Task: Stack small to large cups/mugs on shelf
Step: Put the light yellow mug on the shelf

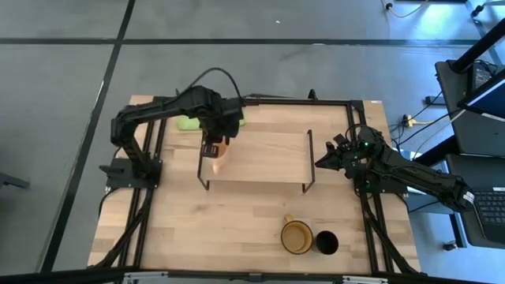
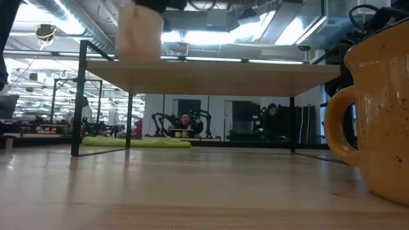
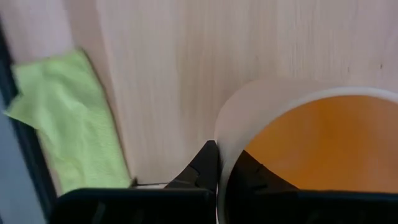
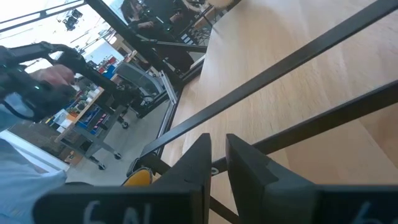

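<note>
My left gripper [image 1: 215, 151] is over the left part of the shelf [image 1: 268, 162] and is shut on the small light-orange mug [image 1: 222, 160], which stands upright at the board's top [image 2: 139, 33]. I cannot tell whether its base touches the board. The olive-yellow mug [image 1: 297, 236] and the black cup [image 1: 327, 243] stand side by side on the table near its front edge. The olive-yellow mug also fills the right side of the low view [image 2: 378, 108]. My right gripper [image 1: 325, 159] is slightly open and empty, just off the shelf's right end. My left gripper holds the light-orange mug by its rim [image 3: 219, 134], with one finger [image 3: 252, 176] inside the mug and the other [image 3: 204, 167] outside against the wall. The fingers come from above, pointing down. The mug hangs upright, its mouth up.
A green cloth [image 1: 188, 123] lies on the table behind the shelf's left end and also shows in the left wrist view [image 3: 68, 118]. The shelf's black wire legs [image 1: 308, 162] stand at each end. Bare tabletop [image 1: 205, 229] lies in front of the shelf.
</note>
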